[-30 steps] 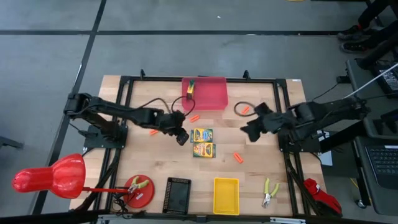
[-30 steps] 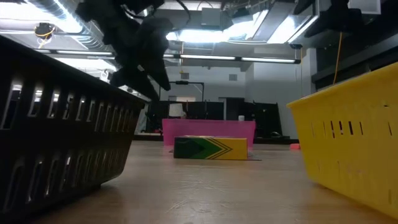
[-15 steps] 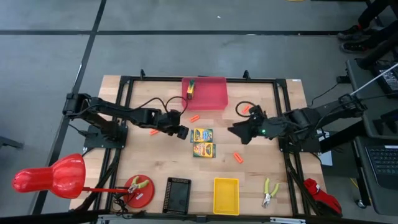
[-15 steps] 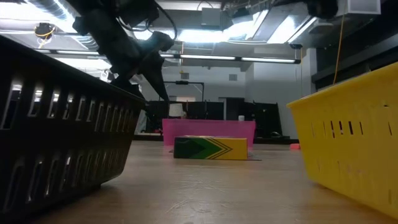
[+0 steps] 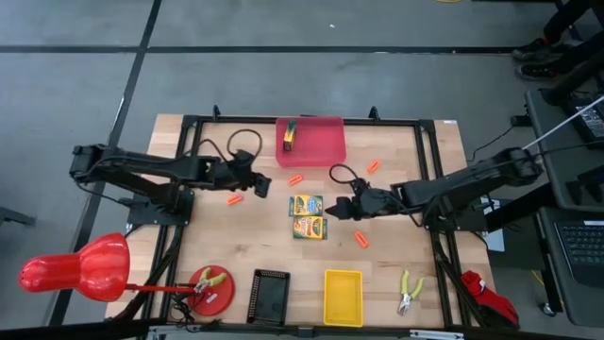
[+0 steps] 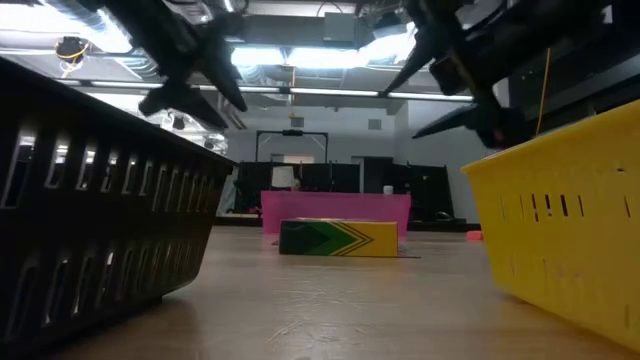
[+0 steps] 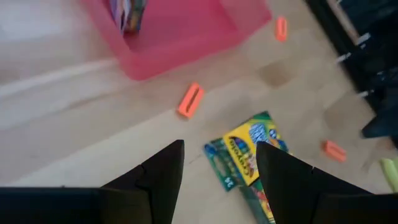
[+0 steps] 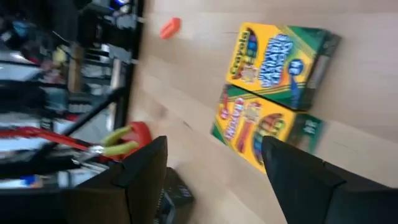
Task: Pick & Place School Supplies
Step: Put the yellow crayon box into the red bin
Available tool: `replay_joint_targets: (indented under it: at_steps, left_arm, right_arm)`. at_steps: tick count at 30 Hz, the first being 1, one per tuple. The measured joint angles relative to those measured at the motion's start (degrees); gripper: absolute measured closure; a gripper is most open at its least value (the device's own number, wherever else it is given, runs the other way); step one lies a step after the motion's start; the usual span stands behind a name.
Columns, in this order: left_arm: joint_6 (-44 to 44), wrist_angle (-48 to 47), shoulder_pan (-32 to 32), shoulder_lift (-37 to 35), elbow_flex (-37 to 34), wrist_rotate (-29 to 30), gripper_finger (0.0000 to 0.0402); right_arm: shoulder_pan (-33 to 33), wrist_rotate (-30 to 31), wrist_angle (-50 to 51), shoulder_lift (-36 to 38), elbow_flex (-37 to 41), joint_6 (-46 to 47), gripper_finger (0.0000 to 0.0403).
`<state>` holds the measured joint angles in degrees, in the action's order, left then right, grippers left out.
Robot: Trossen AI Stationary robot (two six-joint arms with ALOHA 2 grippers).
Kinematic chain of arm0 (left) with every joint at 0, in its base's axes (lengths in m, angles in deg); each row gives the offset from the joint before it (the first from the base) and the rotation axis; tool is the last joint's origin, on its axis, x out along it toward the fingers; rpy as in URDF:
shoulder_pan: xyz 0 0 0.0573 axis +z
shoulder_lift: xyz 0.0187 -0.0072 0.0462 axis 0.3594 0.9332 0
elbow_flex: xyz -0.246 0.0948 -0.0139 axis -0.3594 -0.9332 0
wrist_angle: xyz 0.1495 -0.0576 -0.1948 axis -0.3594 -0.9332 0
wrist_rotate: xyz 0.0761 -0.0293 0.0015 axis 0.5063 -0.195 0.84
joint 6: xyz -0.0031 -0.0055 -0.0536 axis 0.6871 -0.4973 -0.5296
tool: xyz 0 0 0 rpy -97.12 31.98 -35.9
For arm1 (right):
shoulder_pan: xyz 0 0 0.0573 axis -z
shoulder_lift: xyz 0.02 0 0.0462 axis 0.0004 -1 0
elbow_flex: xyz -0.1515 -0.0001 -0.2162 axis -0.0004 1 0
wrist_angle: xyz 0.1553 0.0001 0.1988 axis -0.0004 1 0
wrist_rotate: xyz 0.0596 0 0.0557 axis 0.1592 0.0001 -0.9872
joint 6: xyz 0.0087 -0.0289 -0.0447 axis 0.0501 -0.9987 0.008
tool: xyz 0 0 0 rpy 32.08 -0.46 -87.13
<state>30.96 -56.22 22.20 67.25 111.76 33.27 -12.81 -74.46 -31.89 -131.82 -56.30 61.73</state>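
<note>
Two green-and-yellow crayon boxes (image 5: 306,205) (image 5: 309,228) lie flat, side by side, at the table's middle; the low view shows one box (image 6: 337,238) edge-on. The smaller yellow-and-green block (image 5: 290,133) lies inside the pink bin (image 5: 321,146). My right gripper (image 5: 340,210) is open, just right of the boxes and above the table; its wrist view shows both boxes (image 8: 280,56) (image 8: 261,127) ahead of the open gripper (image 8: 214,155). My left gripper (image 5: 260,184) is open, left of the boxes; both boxes show beyond the gripper (image 7: 221,155).
Small orange pieces (image 5: 295,178) (image 5: 233,199) (image 5: 360,238) (image 5: 373,166) are scattered around the boxes. At the near edge stand a black basket (image 5: 272,296) and a yellow basket (image 5: 343,297). Pliers (image 5: 409,291) lie near right; a red plate (image 5: 209,286) with pliers is near left.
My right gripper has moved toward the table's left, from beside its base to just right of the crayon boxes. My left gripper has drawn back from the boxes toward the left and far edge. The boxes have stayed where they were.
</note>
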Motion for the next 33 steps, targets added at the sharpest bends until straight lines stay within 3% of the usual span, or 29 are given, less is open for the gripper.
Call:
replay_joint_targets:
  at_steps: [10, 17, 24, 33]
  left_arm:
    - [0.5, -8.8, -1.1, -4.6, 0.0, 4.6, 0.0204]
    - [1.5, -9.1, -1.9, -4.5, 0.0, 6.4, 0.0204]
    - [1.6, -9.8, -1.9, -4.5, 0.0, 6.3, 0.0203]
    - [1.9, -9.7, -1.9, -4.5, 0.0, 6.3, 0.0203]
  right_arm:
    - [4.6, -6.2, -6.4, -9.0, -1.1, 1.0, 0.0141]
    - [7.9, -7.9, -7.5, -14.4, -3.8, -2.3, 0.0173]
    - [10.6, -10.8, -8.3, -16.6, -4.0, -3.9, 0.0202]
    - [11.7, -11.9, -6.8, -16.8, -4.0, -5.1, 0.0204]
